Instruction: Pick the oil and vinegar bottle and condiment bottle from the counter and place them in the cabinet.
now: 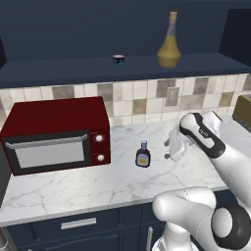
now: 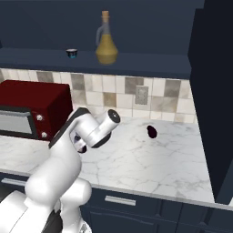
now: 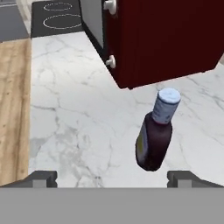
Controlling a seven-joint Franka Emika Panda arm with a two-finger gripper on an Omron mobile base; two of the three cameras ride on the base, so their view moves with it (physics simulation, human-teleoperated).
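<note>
Marble counter (image 1: 98, 184) bare around condiment bottle (image 3: 155, 135); claw (image 3: 112, 178) spread apart, just short of it.

amber oil and vinegar bottle (image 1: 168, 50), purple-brown condiment bottle (image 1: 143, 155) with pale cap, grey-veined white counter (image 1: 98, 184), dark red microwave (image 1: 56, 133).

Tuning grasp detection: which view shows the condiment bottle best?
Hand view: the condiment bottle sits large and unblocked, cap and label clear, ahead of the open gripper. Left base view shows it small beside the microwave. In the right base view the arm covers it.
</note>
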